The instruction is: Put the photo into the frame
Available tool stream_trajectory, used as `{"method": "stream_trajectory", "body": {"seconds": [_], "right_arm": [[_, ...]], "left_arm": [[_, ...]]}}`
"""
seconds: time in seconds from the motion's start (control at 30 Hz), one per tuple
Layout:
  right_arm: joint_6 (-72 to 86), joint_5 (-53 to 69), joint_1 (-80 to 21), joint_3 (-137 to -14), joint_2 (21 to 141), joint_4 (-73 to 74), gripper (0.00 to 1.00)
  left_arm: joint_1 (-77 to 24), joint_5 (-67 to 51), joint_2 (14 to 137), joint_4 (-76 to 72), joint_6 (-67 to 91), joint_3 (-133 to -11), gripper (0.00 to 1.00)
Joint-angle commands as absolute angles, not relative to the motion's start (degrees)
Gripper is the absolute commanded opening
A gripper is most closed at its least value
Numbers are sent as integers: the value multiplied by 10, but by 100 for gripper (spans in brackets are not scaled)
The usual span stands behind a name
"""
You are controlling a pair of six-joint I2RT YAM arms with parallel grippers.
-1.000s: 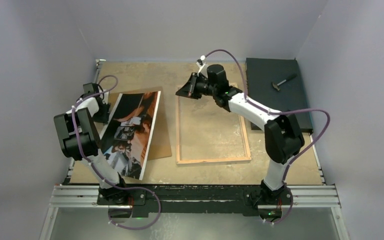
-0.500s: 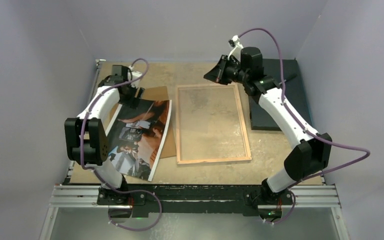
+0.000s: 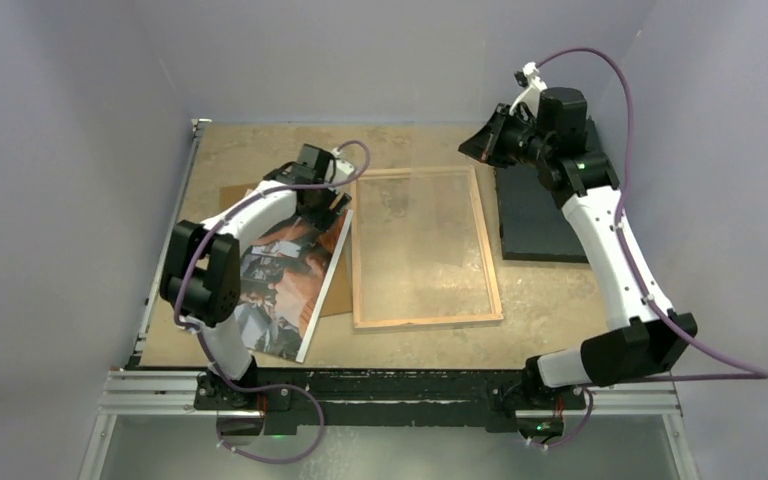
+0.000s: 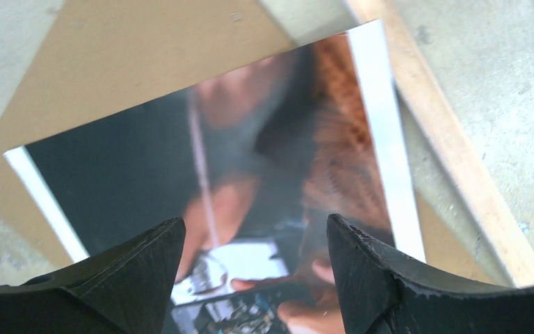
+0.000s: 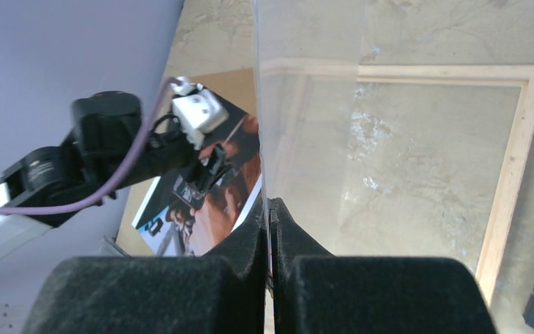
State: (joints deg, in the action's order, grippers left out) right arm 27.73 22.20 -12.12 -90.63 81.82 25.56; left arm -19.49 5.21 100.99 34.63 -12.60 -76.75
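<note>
From above, the photo (image 3: pixel 280 280) lies face up on the brown backing board (image 3: pixel 334 293), just left of the frame (image 3: pixel 488 250) and not yet inside it; the frame shows its wooden back. The left gripper (image 3: pixel 318 195) hovers over the photo's far end, and the right gripper (image 3: pixel 480 145) hangs high beyond the frame's far right corner, probably to keep the opening free. The left wrist view shows jaws spread open above the print, gripping nothing and seemingly lined up to take it. The right wrist view shows jaws pressed together on what looks like a clear pane (image 5: pixel 261 104), held off the frame.
</note>
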Motion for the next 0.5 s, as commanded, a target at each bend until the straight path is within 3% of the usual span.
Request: {"method": "stream_trajectory", "body": {"seconds": [0.0,0.47], "right_arm": [[270,221,-121,-903,771,280,0],[288,235,-117,-869,742,287,0]], "left_arm": [[-235,99,1051,284,-110,-738,74],[-250,220,1080,186,-145,-609,74]]}}
